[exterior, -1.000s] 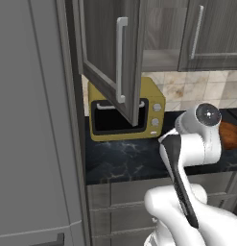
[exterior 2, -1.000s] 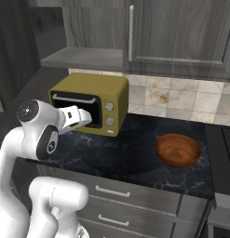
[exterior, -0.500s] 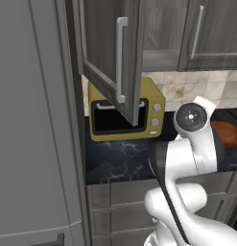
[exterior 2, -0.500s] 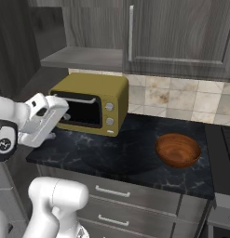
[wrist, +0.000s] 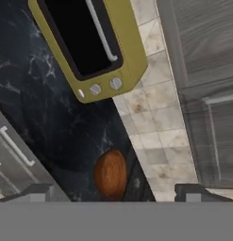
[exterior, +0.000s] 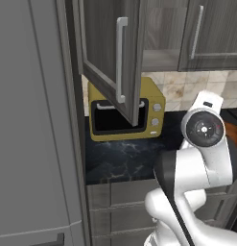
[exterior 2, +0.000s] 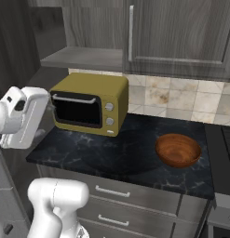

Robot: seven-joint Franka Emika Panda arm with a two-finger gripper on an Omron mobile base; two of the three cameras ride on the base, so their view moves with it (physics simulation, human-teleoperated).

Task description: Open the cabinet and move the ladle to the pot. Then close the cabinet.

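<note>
The cabinet (exterior: 108, 57) door stands swung open over the counter (exterior 2: 125, 153), its long vertical silver handle (exterior: 121, 60) facing out, and the bare shelf (exterior 2: 84, 58) behind it shows from the right base camera. A second wall cabinet (exterior 2: 181, 37) beside it is shut. Under the open door a mustard-yellow microwave (exterior 2: 91, 104) sits on the dark marbled counter against the tiled backsplash (exterior 2: 181, 100); its two round knobs carry no readable writing. A reddish-brown wooden bowl (exterior 2: 178, 149) lies well apart to its right. In the hand view the tool (wrist: 115, 197) has its jaws spread wide with nothing between them, looking across the counter toward bowl and microwave. Grey drawers (exterior 2: 135, 204) run below the counter.
</note>
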